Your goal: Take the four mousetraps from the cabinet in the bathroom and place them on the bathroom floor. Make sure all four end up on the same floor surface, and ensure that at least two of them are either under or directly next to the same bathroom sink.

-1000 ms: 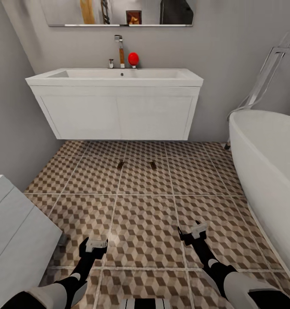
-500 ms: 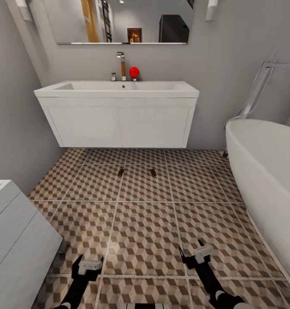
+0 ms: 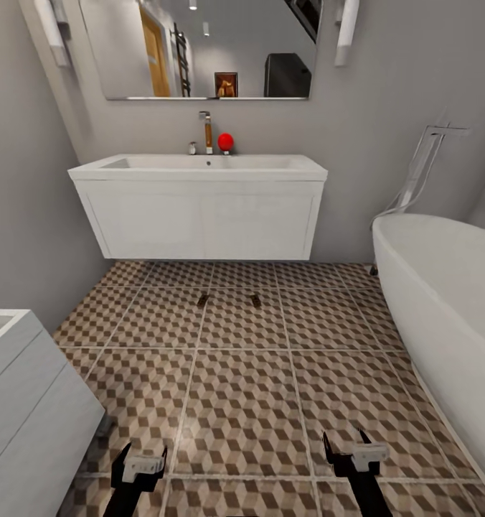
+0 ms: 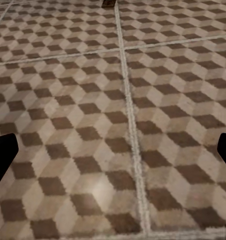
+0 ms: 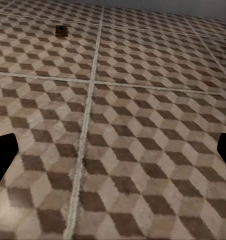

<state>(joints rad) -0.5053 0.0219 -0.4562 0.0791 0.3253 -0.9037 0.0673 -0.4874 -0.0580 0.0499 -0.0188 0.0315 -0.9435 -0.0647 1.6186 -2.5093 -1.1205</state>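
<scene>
Holding the left gripper [image 3: 138,463] and right gripper [image 3: 351,451] spread wide and empty, we are viewing two mousetraps [image 3: 202,300] lying on the bathroom floor [image 3: 242,402] — just before the bathroom sink [image 3: 199,205], likely for its nearness rule.

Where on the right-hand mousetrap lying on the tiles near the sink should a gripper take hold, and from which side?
Judging from the head view, the right mousetrap lies flat on the bathroom floor. A grip from straight above seems best, with the fingers closing across the board's narrow width. Its wire parts are too small to make out.
</scene>
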